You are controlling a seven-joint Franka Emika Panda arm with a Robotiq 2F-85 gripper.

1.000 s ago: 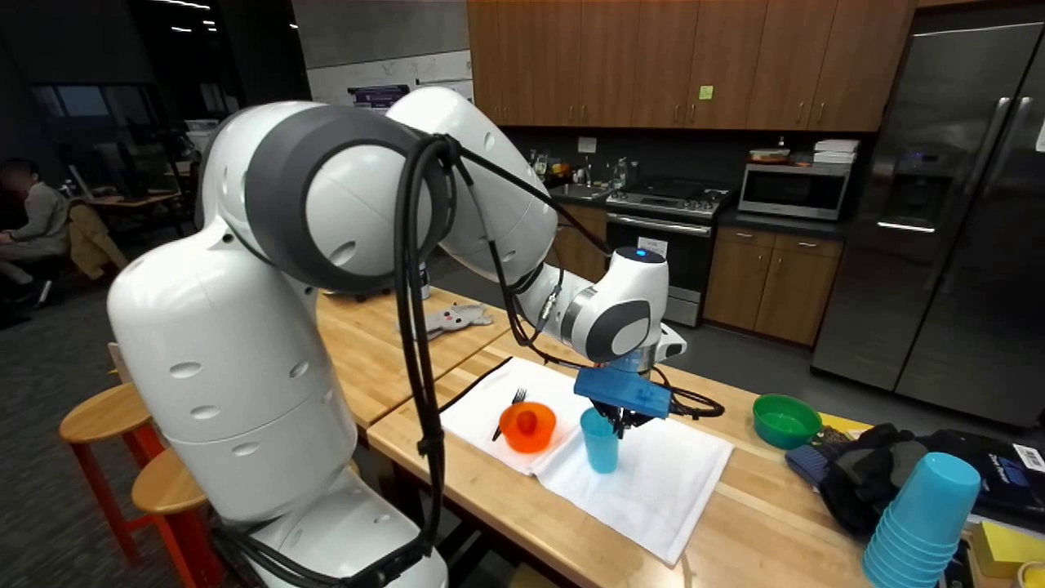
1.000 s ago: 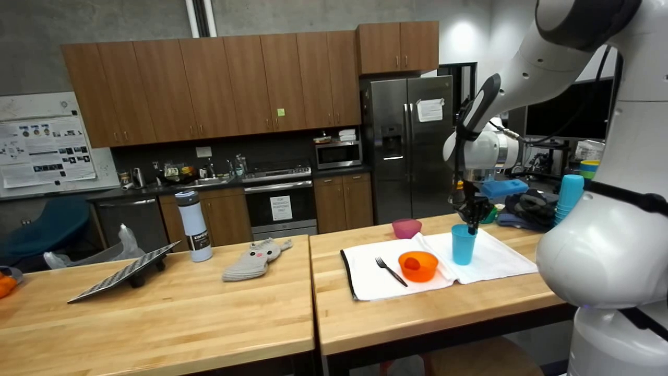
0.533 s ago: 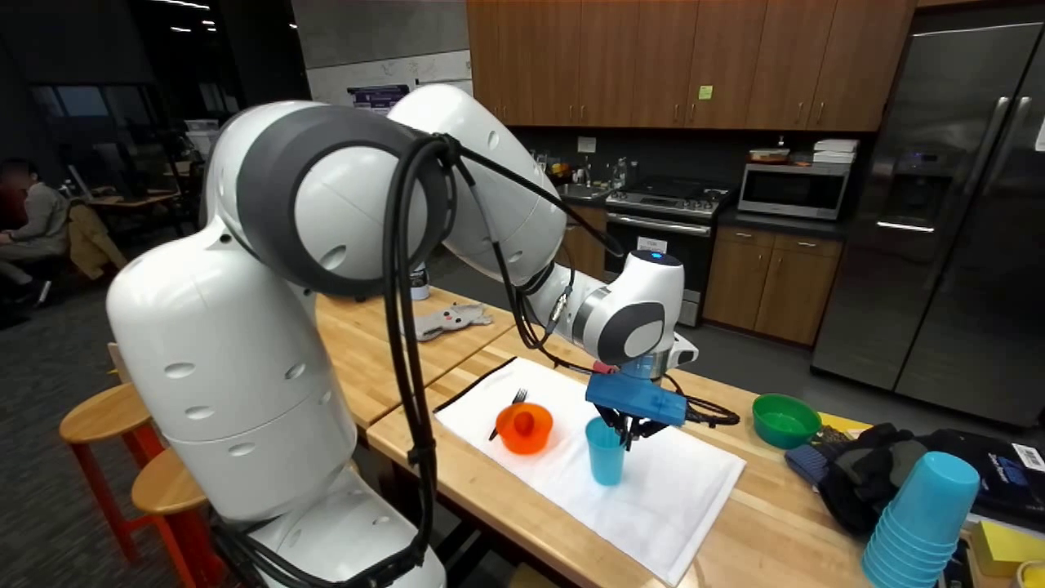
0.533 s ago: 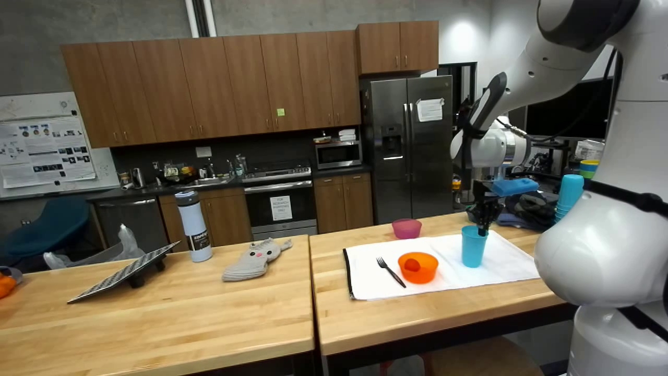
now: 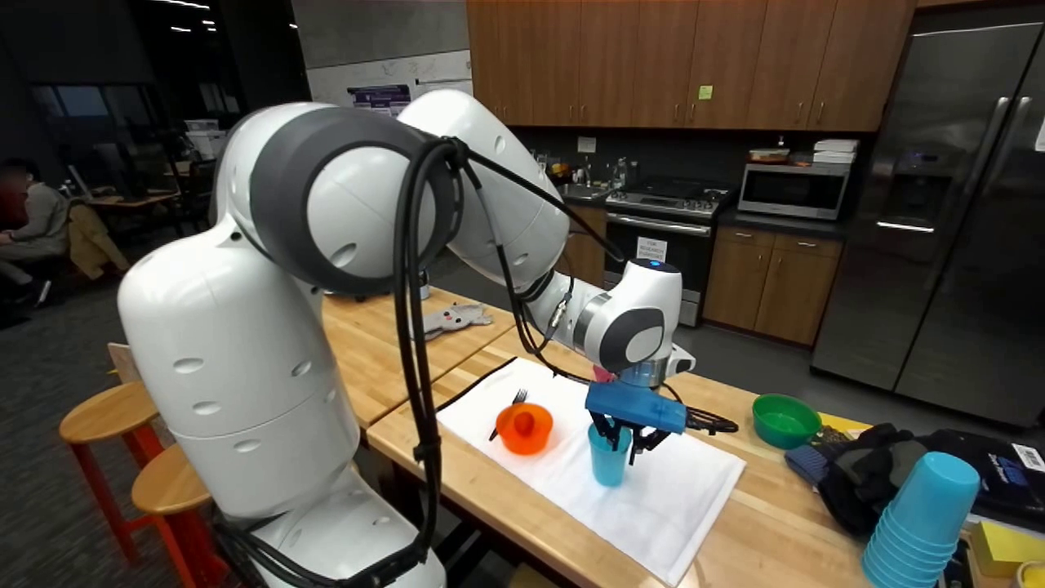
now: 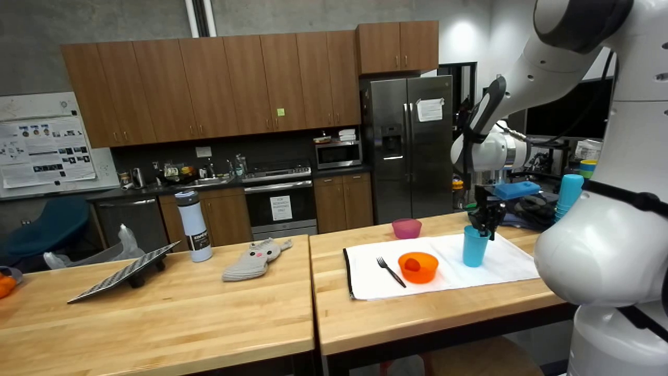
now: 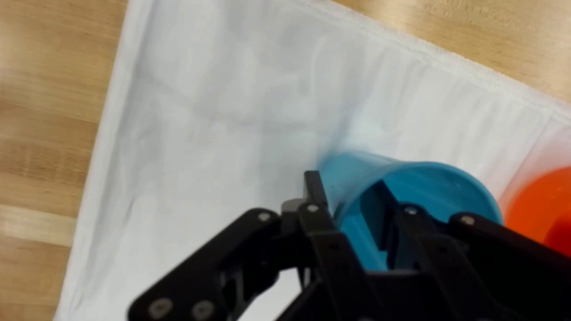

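A light-blue cup (image 6: 474, 250) stands upright on a white cloth (image 5: 678, 498), seen in both exterior views. In the wrist view my gripper (image 7: 345, 185) straddles the near wall of the cup. One black finger (image 7: 316, 189) is outside the wall, the opposite finger is inside the mouth. A gap shows between the inner finger and the wall, so the jaws stand partly open. Beside the cup on the cloth sits an orange bowl (image 6: 429, 271) with a red-orange round thing in it. A black fork (image 6: 390, 272) lies beside that bowl.
A pink bowl (image 6: 407, 228) stands behind the cloth. Farther along the table are a green bowl (image 5: 785, 426), dark clothing (image 5: 873, 478) and a stack of blue cups (image 5: 922, 523). A grey plush toy (image 6: 258, 261) and a bottle (image 6: 194, 227) are on the adjoining table.
The gripper and cup have shifted to the right in both exterior views, and the cloth's middle fold has flattened. Over the last half second the fingers have spread apart from the cup's wall.
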